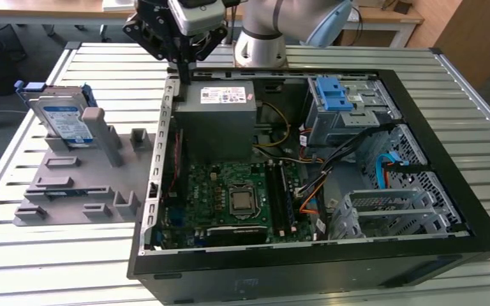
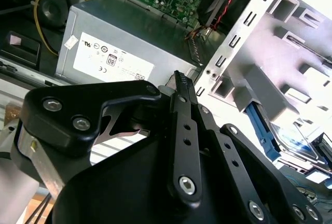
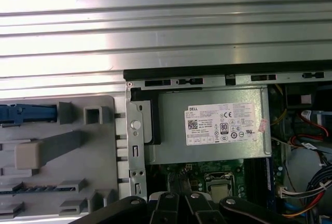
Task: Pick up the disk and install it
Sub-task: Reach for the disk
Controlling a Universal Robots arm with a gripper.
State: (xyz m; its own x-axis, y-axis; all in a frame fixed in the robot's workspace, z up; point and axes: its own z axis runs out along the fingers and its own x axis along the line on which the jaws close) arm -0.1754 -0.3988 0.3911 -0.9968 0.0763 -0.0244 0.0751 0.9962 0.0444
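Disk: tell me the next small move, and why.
Probably carry the gripper toward the exterior view's left, over the disk. It hangs shut and empty above the edge of the case by the power supply, while the disk stands untouched in the grey rack.

Claw: its mount runs off the exterior view's top edge; in the first wrist view its black links are cut by the picture's edge.
Arm: behind the claw, cut off above its pale joint.
Disk: well apart from the claw; its lower edge and one side are hidden behind the posts of the grey holder; label print too small to tell. In the second wrist view the disk lies beyond the claw, washed by glare and partly covered by the holder.
Power supply: just beyond the claw's tip; its near edge is hidden behind the claw's body.
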